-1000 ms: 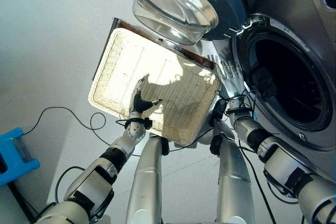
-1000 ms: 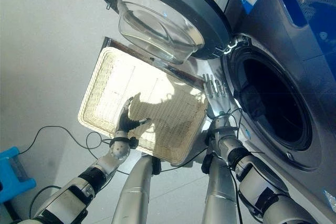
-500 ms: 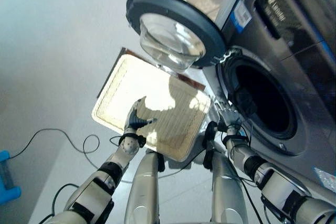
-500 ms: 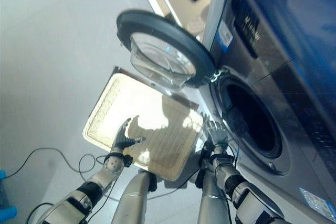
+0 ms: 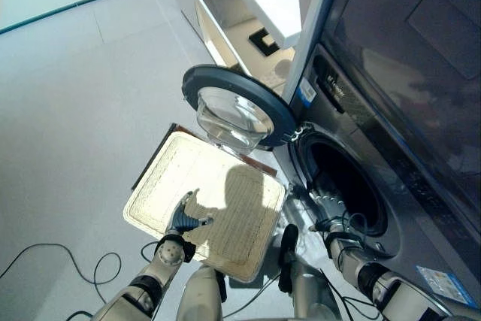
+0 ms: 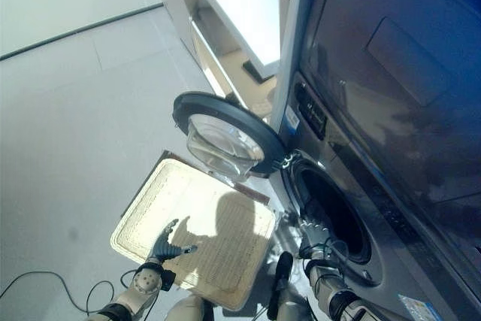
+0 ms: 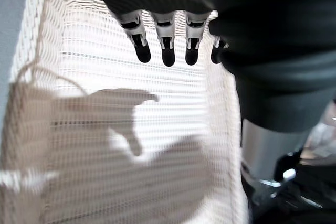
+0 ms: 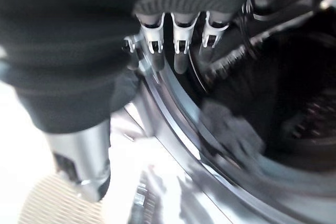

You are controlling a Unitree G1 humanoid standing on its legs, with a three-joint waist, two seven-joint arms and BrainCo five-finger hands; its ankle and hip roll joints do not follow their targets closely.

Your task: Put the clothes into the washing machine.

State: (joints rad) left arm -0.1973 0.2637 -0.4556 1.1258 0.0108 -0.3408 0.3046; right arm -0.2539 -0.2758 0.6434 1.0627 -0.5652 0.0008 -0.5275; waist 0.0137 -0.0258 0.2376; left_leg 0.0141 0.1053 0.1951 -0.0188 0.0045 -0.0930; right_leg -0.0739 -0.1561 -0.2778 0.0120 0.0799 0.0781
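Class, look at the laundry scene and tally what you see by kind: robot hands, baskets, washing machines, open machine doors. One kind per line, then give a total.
Robot hands: 2, the left hand and the right hand
Baskets: 2, the cream wicker basket and the brown basket on the counter
Washing machines: 1, the washing machine
Open machine doors: 1, the round door
Total: 6

Looks like a laundry area in a showroom or test lab, not a lived-in home. Front-load washing machine (image 5: 361,186) w/ round door (image 5: 233,114) swung open, dark tall appliance panel stacked above it (image 6: 383,73). Pale bare tiled floor (image 5: 68,95), white counter unit (image 6: 233,5) beside the machine, woven cream basket (image 5: 207,204) on a brown stand by the drum opening.
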